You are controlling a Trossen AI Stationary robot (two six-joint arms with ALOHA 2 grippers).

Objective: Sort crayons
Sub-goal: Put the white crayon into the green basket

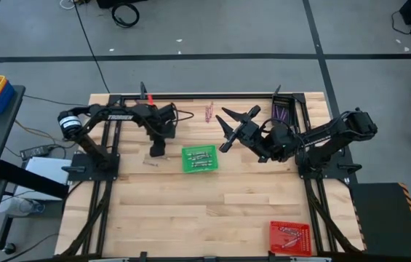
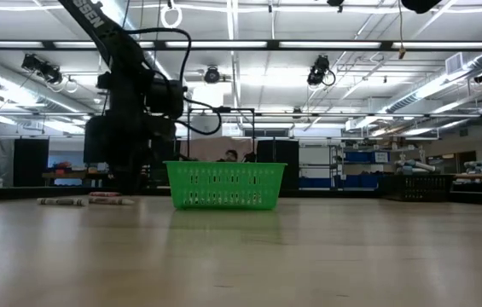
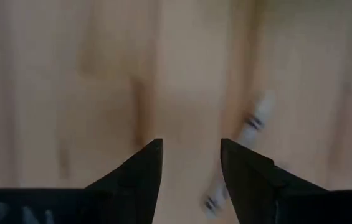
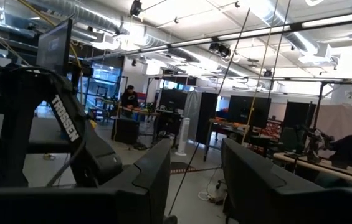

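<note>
**Grey crayon under the left gripper**

Wooden table (image 1: 212, 211) carries a green tray (image 1: 200, 159) near its middle, already holding crayons. The left gripper (image 3: 191, 163) hangs low just beside that tray, jaws parted and empty, a pale crayon (image 3: 253, 121) lying past one finger, likely the next pick. Pink crayons (image 1: 209, 112) wait by the far edge. The right gripper (image 1: 236, 125) is raised, open, holding nothing.

A tray (image 1: 200, 159) sits mid-worktop (image 1: 212, 211) with crayons (image 1: 199, 159) in it. The left end effector (image 1: 157, 151) hangs just left of it, over loose crayons (image 1: 150, 164). Another tray (image 1: 289, 237) lies at the near right corner, a third (image 1: 281, 110) far right.
</note>
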